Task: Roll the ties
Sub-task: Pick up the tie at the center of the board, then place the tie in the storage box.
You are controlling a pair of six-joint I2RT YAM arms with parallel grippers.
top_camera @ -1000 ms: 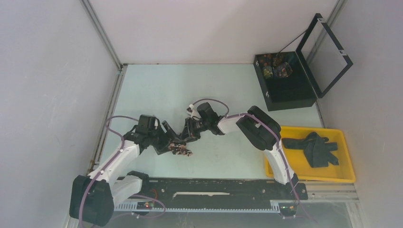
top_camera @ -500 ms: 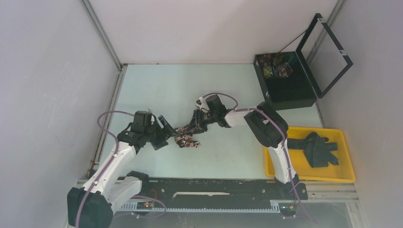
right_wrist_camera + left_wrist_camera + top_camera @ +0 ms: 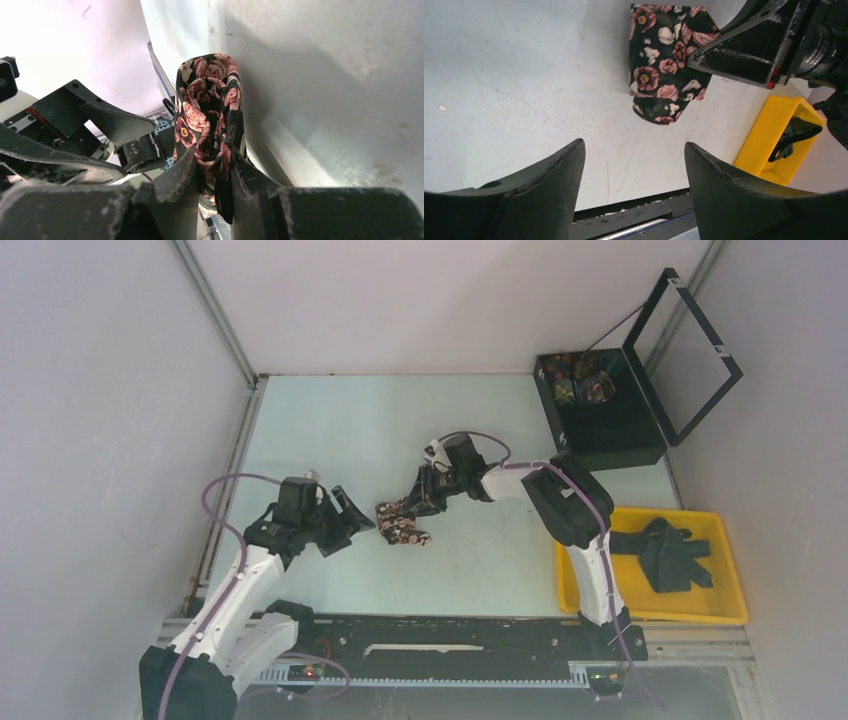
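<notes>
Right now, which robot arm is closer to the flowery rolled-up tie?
Right. The right fingers are pinching the black rolled fabric tie with pink flowers. The left fingers hang open a little way off on its left side, not touching it.

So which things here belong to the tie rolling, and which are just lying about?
Job: floral tie, pinched in the right gripper; open left gripper; black hinged box, contents too small to tell.
Lying about: dark cloth in the yellow tray.

top view looks down; wrist views sit close (both share the tie (image 3: 664,60)).
</notes>
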